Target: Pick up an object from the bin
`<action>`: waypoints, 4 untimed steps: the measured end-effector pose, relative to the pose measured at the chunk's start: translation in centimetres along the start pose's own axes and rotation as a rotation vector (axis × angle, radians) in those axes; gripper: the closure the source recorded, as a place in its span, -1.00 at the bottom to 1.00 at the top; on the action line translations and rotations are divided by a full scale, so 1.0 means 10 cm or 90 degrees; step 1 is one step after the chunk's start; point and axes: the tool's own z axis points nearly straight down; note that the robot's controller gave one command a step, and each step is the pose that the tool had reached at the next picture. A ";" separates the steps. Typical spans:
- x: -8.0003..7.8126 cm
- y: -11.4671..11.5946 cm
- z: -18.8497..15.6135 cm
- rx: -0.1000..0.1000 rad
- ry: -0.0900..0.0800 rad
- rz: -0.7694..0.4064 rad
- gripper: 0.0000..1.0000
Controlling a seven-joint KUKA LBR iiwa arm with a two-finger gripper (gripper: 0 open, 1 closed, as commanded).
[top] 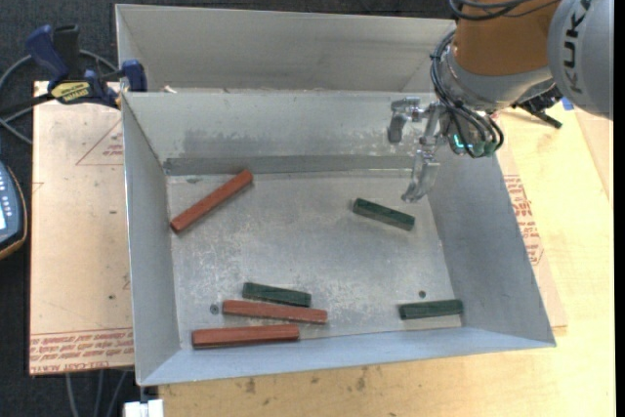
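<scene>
My gripper (408,166) hangs in the bin's right rear part, close to the back wall. Its two metal fingers stand apart, open, and nothing is between them. A short dark green block (384,214) lies flat on the bin floor just in front of the gripper and slightly to its left; the lower fingertip ends a little above and to the right of it. Whether they touch I cannot tell. A reddish-brown bar (211,201) lies slanted at the far left of the floor.
Near the front wall lie a dark green block (276,294), a long reddish-brown bar (274,311) and another reddish-brown bar (245,336). A further dark green block (431,310) sits at the front right. The arm with its orange cover reaches in over the right rear rim.
</scene>
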 end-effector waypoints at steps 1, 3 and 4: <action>-0.08 0.20 1.69 0.000 0.000 -0.095 -1.00; 0.65 -0.56 1.65 0.000 -0.001 -0.084 -1.00; 0.69 -0.03 0.64 0.002 -0.008 -0.364 -1.00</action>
